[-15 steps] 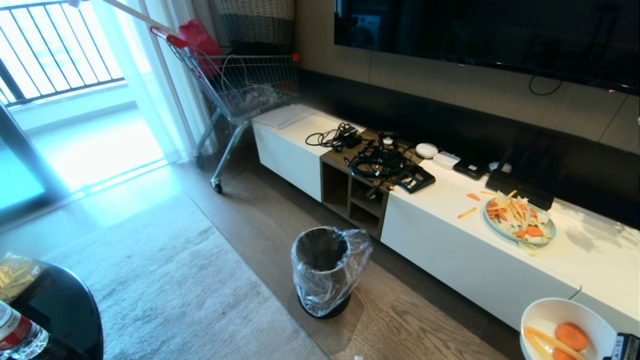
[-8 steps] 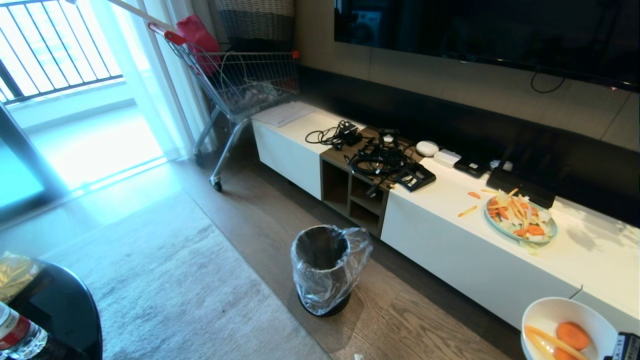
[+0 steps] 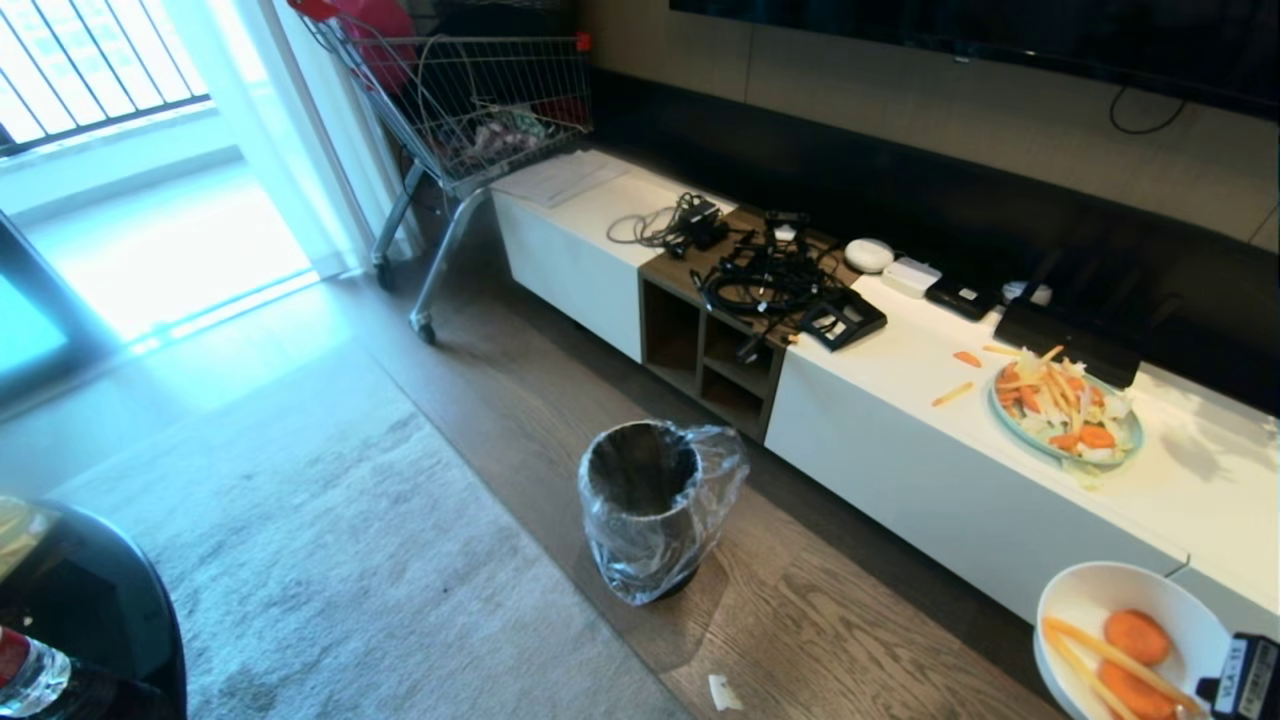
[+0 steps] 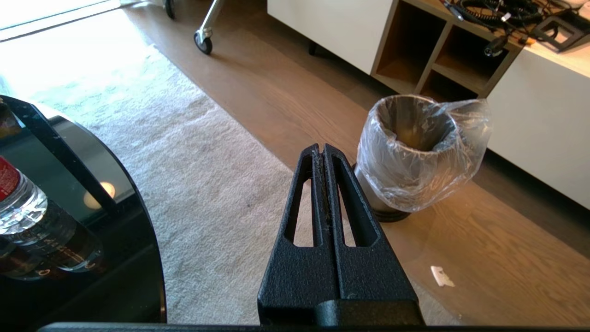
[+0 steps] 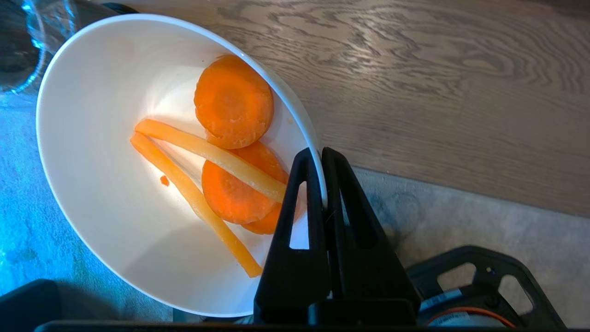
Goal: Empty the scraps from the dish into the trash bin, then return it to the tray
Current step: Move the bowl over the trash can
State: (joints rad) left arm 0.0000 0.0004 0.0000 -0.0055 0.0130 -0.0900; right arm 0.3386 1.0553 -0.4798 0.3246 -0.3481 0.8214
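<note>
Head view: trash bin [image 3: 650, 505] stands on the wood floor in front of the white TV cabinet [image 3: 900, 470], clear bag liner crumpled over its rim, nothing visible inside from here. Dish [image 3: 1125, 640] sits at the lower right corner, held up off the floor, well apart from the bin. Scraps [image 3: 1135, 660] are in it: carrot rounds plus pale sticks. A bit of the right gripper [image 3: 1240, 680] shows at the dish's edge. On the cabinet top: pale-blue plate [image 3: 1065, 415] heaped with mixed strips, a few loose carrot bits beside it, a tangle of cables [image 3: 770, 290]. Shopping cart [image 3: 470, 110] by the window. Grey rug [image 3: 330, 560] on the left, dark round table [image 3: 90, 620] at lower left. Tray not in any view.

Left wrist view: left gripper [image 4: 322, 152] has its fingers pressed together, holding nothing, hanging over the rug edge near the bin [image 4: 421, 152]. Water bottle [image 4: 23, 207] on the dark table. Small white scrap [image 4: 440, 275] on the floor.

Right wrist view: right gripper [image 5: 319, 157] is clamped on the dish [image 5: 115, 184] rim, one finger inside, one outside. Scraps [image 5: 230, 157] lie against the wall of the dish nearest the gripper. Floor and rug edge below.
</note>
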